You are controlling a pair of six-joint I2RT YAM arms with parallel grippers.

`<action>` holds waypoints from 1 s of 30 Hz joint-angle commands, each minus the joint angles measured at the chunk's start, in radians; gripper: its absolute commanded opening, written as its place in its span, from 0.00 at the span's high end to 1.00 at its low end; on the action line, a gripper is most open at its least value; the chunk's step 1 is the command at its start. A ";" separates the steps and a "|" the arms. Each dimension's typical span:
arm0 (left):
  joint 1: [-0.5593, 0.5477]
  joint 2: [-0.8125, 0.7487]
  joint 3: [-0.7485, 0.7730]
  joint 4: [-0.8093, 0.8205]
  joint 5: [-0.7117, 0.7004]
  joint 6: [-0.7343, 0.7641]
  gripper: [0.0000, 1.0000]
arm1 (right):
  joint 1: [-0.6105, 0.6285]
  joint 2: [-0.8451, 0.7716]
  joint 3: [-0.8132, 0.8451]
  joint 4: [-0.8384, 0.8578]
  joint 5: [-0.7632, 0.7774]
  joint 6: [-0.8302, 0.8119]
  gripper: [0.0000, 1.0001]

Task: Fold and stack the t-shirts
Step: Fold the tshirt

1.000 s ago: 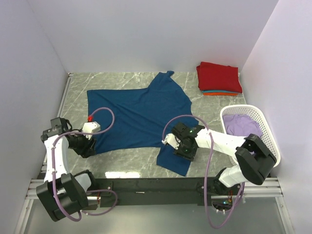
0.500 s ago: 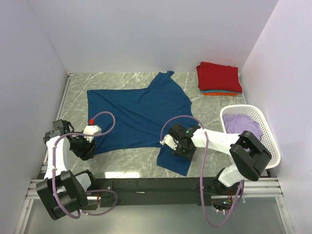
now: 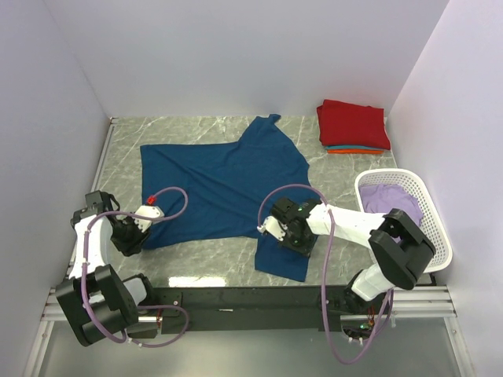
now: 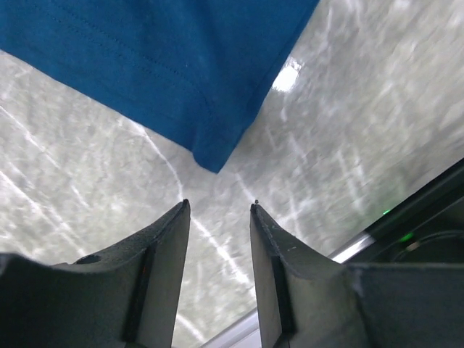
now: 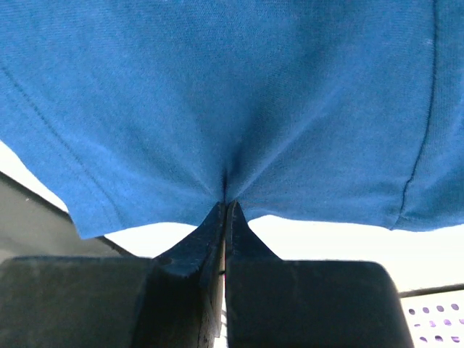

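A blue t-shirt (image 3: 224, 181) lies spread flat on the marble table (image 3: 212, 259), with one sleeve (image 3: 283, 263) reaching toward the front edge. My left gripper (image 3: 136, 242) is open just short of the shirt's near left corner. In the left wrist view that corner (image 4: 212, 152) lies just beyond my left gripper (image 4: 217, 205), and only bare marble shows between the fingers. My right gripper (image 3: 292, 237) is shut on the blue fabric above the sleeve. The right wrist view shows my right gripper (image 5: 226, 204) pinching a pucker of the shirt (image 5: 232, 87).
A folded red shirt (image 3: 353, 124) tops a small stack at the back right. A white basket (image 3: 440, 228) at the right edge holds a purple shirt (image 3: 393, 203). A black rail (image 3: 236, 298) runs along the table's front edge.
The right gripper has just closed on the fabric. The left gripper has edged slightly left beside the shirt's corner.
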 commanded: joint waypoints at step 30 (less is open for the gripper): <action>-0.133 0.028 -0.173 0.143 -0.049 0.312 0.84 | 0.003 -0.177 0.071 -0.177 -0.034 -0.003 1.00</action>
